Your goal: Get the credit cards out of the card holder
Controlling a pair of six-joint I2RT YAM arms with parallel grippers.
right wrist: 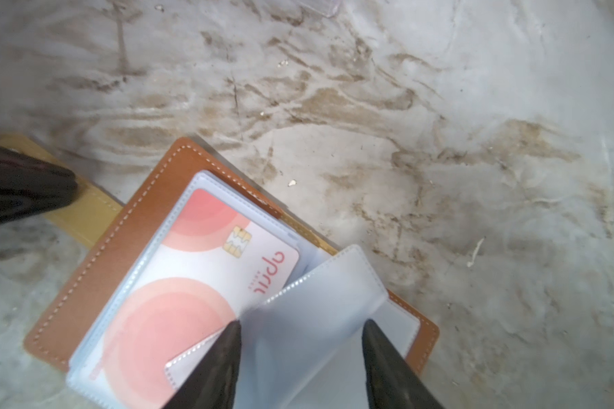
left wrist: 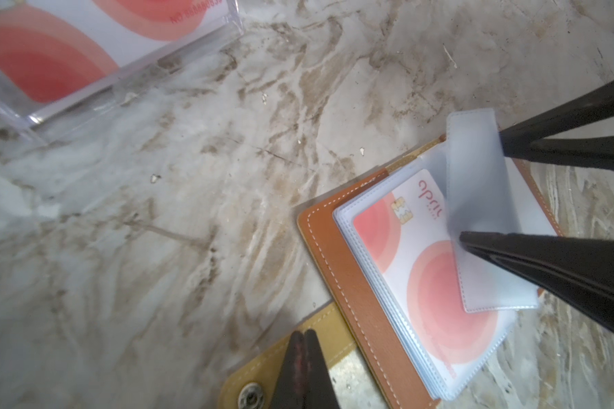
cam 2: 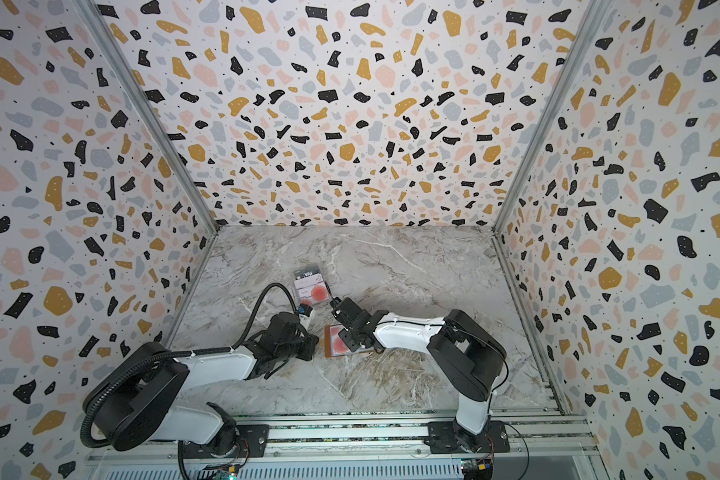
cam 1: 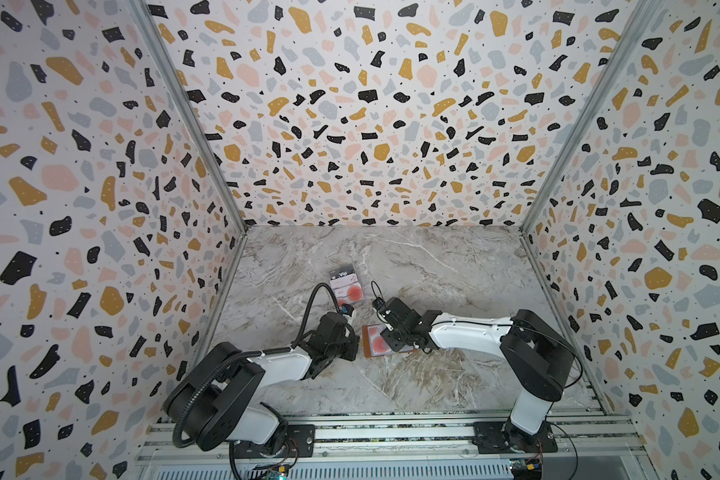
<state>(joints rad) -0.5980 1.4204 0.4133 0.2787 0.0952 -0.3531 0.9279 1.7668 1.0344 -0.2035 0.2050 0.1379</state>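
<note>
You have the card holder (cam 1: pixel 366 347) lying open on the marble surface (cam 1: pixel 433 270), near the front middle in both top views, between your two arms. Its tan-brown leather cover is down and the stack of clear sleeves (left wrist: pixel 346 221) faces up.

Your left gripper (left wrist: pixel 302 334) has its jaws together. The tips sit on the yellowish snap strap (left wrist: pixel 256 364) that sticks out from the holder's edge, with the metal snap (left wrist: pixel 250 396) just beside them. You cannot tell whether they pinch the strap or only press on it.

Your right gripper (right wrist: pixel 302 323) is over the holder's other half with its jaws apart. The lifted sleeve (right wrist: pixel 316 311) stands raised off the stack and curls between the two fingers. In the left wrist view one fingertip (left wrist: pixel 475 240) touches it.

A credit card (right wrist: pixel 192 283), white with red circles, a gold chip and red "april" lettering, sits inside the top sleeve of the stack. The lifted sleeve covers part of it.

Farther back on the surface, well apart from the holder, the clear plastic case (left wrist: pixel 139 74) holds the Vip card (cam 1: pixel 342 274), dark with white lettering, and the red-circle cards (cam 1: pixel 353 293) beside it.
</note>
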